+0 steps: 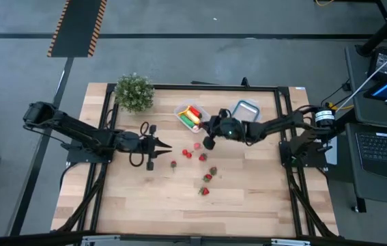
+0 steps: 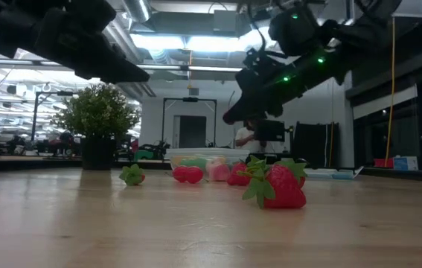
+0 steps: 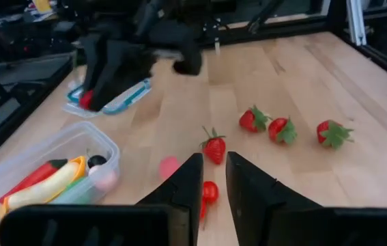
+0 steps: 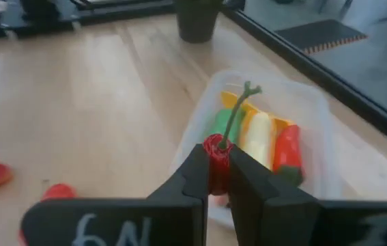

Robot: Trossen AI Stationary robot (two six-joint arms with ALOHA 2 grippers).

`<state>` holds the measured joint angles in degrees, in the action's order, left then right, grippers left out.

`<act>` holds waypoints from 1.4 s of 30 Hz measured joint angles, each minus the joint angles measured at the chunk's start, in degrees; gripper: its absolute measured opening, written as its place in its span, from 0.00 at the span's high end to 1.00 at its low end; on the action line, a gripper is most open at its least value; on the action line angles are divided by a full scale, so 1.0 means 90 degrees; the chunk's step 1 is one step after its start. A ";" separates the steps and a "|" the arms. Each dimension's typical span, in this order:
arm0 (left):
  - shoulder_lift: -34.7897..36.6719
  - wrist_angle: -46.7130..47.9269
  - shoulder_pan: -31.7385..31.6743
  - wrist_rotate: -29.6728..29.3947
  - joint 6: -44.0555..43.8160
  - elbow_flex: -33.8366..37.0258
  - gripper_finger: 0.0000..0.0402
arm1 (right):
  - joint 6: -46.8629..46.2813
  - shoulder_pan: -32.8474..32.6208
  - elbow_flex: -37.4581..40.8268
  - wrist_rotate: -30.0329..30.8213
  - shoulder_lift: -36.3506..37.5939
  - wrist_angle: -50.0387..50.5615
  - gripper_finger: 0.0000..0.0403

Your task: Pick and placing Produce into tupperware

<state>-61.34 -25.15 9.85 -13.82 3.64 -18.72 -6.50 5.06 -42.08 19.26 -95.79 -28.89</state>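
Left gripper [image 1: 168, 145] hovers well off the tupperware [image 1: 192, 117], on the potted plant [image 1: 134, 91] side, nose toward the loose strawberries [image 1: 207, 178]. Its jaws stand a narrow slit apart with nothing between them; can't tell if that counts as open or closed. Nearest berry [image 3: 213, 147] lies just ahead of the tips on the bare table [image 1: 248, 198], not inside the gap.

Right gripper [image 4: 217, 179] is the working one: jaws clamped on a small red piece with a green stem [image 4: 222, 145], held above the tupperware's near edge. Banana [image 4: 258, 137], green piece and red piece already sit inside the container.

Step in hand looks like the drop-off. Next move, I'd say: carry the piece fully over the container, then release. Several berries remain on the table beyond the tupperware. Blue-rimmed lid [image 1: 245, 109] sits just beside the container, unused.
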 joint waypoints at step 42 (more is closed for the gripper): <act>0.0034 0.0054 -0.0135 -0.0004 0.0119 0.0029 0.98 | 0.0782 0.1533 -0.4071 -0.2297 -0.1674 0.6155 0.91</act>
<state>-61.04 -24.66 8.63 -13.86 4.71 -18.46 0.54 18.85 -78.72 -1.41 -110.85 26.50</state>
